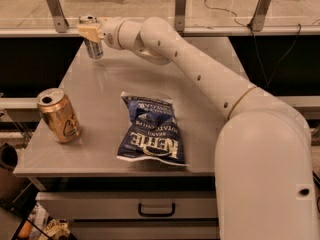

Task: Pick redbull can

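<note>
The redbull can point(93, 48) is a slim silver-and-blue can with a silver top, at the far left corner of the grey table point(100, 109). My gripper point(91, 33) is shut on its upper part, its beige fingers point(89, 31) clamping the can from the right. The can hangs slightly above the tabletop, roughly upright. My white arm reaches across the table from the lower right.
A wider gold can point(59, 116) stands open-topped near the table's left front edge. A dark blue chip bag point(150, 130) lies flat in the front middle. A rail with metal brackets point(178, 6) runs behind the table. A drawer handle point(156, 210) is below.
</note>
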